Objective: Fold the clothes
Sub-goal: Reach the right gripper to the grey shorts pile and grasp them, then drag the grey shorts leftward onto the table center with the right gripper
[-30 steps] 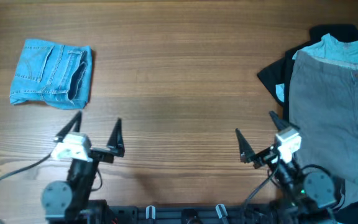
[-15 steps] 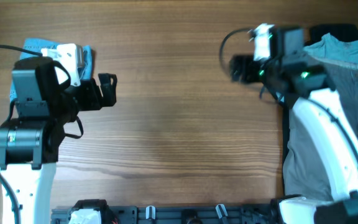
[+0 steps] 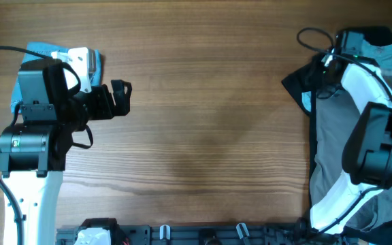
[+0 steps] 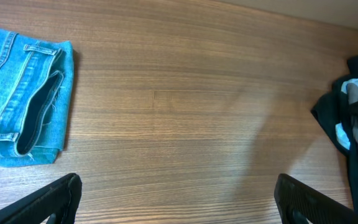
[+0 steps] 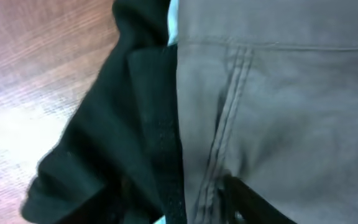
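Pinch only the edge of the plain mid-grey woven pants (image 3: 329, 136), upper right, sparing the black cloth garment (image 3: 295, 83) beside. Cannot tell clench of right gripper (image 3: 323, 73); left gripper (image 4: 176, 185) released wide.

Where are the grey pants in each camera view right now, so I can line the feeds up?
Overhead: the grey pants lie along the right edge, partly under the right arm.
Left wrist: not clearly in it; only the black garment shows at the far right.
Right wrist: the pants fill the right half, with a seam running down.
Shared landmark: the black garment, just left of the pants overhead and in the right wrist view.
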Controlling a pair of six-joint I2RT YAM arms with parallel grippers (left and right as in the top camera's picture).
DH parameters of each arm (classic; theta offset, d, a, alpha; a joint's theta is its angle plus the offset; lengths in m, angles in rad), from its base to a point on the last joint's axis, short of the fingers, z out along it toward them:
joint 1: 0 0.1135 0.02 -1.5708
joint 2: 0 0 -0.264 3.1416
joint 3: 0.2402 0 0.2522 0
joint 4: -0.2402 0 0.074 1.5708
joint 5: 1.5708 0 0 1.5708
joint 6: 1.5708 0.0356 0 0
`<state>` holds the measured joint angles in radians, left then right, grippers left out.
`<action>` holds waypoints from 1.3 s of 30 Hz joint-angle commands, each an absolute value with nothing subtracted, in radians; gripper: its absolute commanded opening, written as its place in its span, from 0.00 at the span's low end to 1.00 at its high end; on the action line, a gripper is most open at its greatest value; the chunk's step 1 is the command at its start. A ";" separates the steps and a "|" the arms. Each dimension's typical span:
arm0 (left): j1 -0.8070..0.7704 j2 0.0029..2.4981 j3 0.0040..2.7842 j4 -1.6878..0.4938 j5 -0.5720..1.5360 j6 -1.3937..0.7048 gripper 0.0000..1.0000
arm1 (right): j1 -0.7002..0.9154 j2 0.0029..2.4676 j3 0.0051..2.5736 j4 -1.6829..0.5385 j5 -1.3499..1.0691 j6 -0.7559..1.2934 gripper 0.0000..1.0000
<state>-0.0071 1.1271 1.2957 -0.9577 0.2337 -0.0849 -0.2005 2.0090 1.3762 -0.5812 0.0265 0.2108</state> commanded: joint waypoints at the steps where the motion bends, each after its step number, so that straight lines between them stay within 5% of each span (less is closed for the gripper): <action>1: -0.004 1.132 1.315 -0.955 0.245 -0.087 1.00 | -0.208 2.019 1.382 -0.583 0.105 0.203 0.47; 3: -0.004 1.140 1.315 -0.955 0.245 -0.087 1.00 | -0.223 2.016 1.382 -0.576 0.105 0.209 0.46; 5: -0.004 1.154 1.315 -0.955 0.245 -0.086 1.00 | -0.239 2.016 1.382 -0.585 0.106 0.210 0.34; 7: -0.004 1.168 1.315 -0.955 0.246 -0.087 1.00 | -0.266 2.016 1.382 -0.596 0.109 0.213 0.11; 10: -0.004 1.175 1.315 -0.956 0.246 -0.087 1.00 | -0.315 1.995 1.382 -0.589 0.090 0.211 0.05; 15: -0.004 1.174 1.315 -0.962 0.246 -0.087 1.00 | -0.374 1.930 1.382 -0.599 -0.031 0.160 0.27; 16: -0.004 1.174 1.315 -0.962 0.246 -0.087 1.00 | -0.374 1.930 1.382 -0.600 -0.057 0.160 0.50; 17: -0.004 1.174 1.315 -0.962 0.246 -0.087 1.00 | -0.369 1.931 1.382 -0.599 -0.110 0.158 0.40; 18: -0.004 1.174 1.315 -0.962 0.246 -0.087 1.00 | -0.362 1.931 1.382 -0.595 -0.133 0.160 0.10; 19: -0.004 1.174 1.315 -0.963 0.246 -0.087 1.00 | -0.356 1.931 1.382 -0.591 -0.136 0.179 0.04; 26: -0.003 1.058 1.431 -0.962 0.180 -0.087 1.00 | -0.334 1.702 1.581 -0.593 -0.364 0.184 0.04; 30: -0.003 0.942 1.587 -0.963 0.143 -0.099 1.00 | -0.076 1.565 1.678 -0.639 -0.448 0.178 0.04; 33: -0.004 0.864 1.648 -0.968 0.020 -0.120 1.00 | 0.333 1.576 1.677 -0.684 -0.388 0.153 0.05; 34: -0.004 0.847 1.653 -0.971 -0.012 -0.120 1.00 | 0.473 1.605 1.677 -0.698 -0.381 0.149 0.08; 35: -0.004 0.825 1.660 -0.981 -0.063 -0.120 1.00 | 0.653 1.658 1.677 -0.715 -0.382 0.128 0.28; 37: -0.004 0.815 1.665 -0.994 -0.101 -0.120 1.00 | 0.857 1.720 1.677 -0.751 -0.354 0.059 0.94; 39: -0.004 0.825 1.665 -0.994 -0.103 -0.116 1.00 | 0.959 1.724 1.678 -0.789 -0.144 0.056 1.00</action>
